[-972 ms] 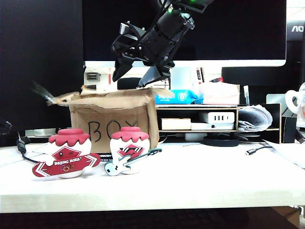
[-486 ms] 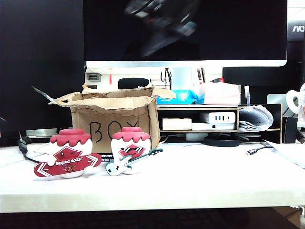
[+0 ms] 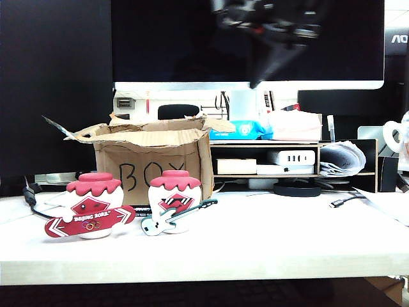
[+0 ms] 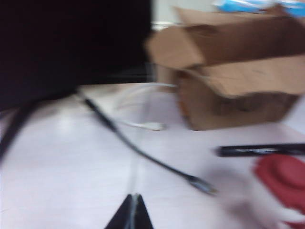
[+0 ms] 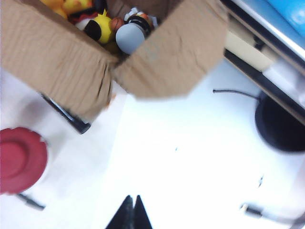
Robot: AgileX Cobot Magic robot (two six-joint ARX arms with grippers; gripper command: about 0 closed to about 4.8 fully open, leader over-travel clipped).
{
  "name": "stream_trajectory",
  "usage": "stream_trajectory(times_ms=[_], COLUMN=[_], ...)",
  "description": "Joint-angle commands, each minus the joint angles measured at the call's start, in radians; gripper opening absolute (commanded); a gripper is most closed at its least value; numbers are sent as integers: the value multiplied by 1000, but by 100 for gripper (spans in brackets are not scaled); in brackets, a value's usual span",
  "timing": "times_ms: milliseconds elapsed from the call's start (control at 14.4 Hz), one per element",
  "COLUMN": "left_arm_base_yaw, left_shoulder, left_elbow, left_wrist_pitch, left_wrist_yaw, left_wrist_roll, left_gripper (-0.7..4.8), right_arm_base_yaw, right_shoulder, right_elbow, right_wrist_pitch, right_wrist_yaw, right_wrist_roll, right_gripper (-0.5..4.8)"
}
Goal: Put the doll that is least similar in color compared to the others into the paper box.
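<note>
The doll (image 5: 129,34), a small figure with a white rounded hood, yellow face and tiny brown ball, lies inside the brown corrugated cardboard box (image 3: 153,166) with "BOX" handwritten on its front, so I judge the placing done. I see it only from my right wrist camera, looking down into the open top; other yellow toy shapes beside it are too blurred to count.

Two red-and-white dolls stand on the pale table (image 3: 268,243) just in front of the box: one with a red snowboard (image 3: 91,213), one with a pale blue guitar (image 3: 175,202). They match each other in colour, which is why I leave them out.

My right gripper (image 5: 132,212) has its two fingers pressed together, holding nothing. In the exterior view it is a dark blur high above and to the right of the box.

My left gripper (image 4: 132,212) also shows its tips together, empty, low over the table beside the box.
</note>
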Motion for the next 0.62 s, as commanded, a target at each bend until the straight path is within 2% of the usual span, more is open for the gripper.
stream_trajectory(times_ms=[69,417,625], left_arm_base_yaw=[83,95,93], left_shoulder=[-7,-39,-39], left_elbow=[1,1,1], left_wrist_pitch=[6,0,-1], left_wrist_yaw=[0,0,0], left_wrist_roll=[1,1,1], left_gripper=[-5,-5,-5], right_arm_base_yaw=[3,9,8], right_shoulder=[-181,-529,-668], right_elbow=[-234,-576,-696], right_wrist_pitch=[146,260,258], right_wrist_yaw=[2,11,8], right_wrist_roll=[71,225,225], right_gripper=[-3,-3,-1])
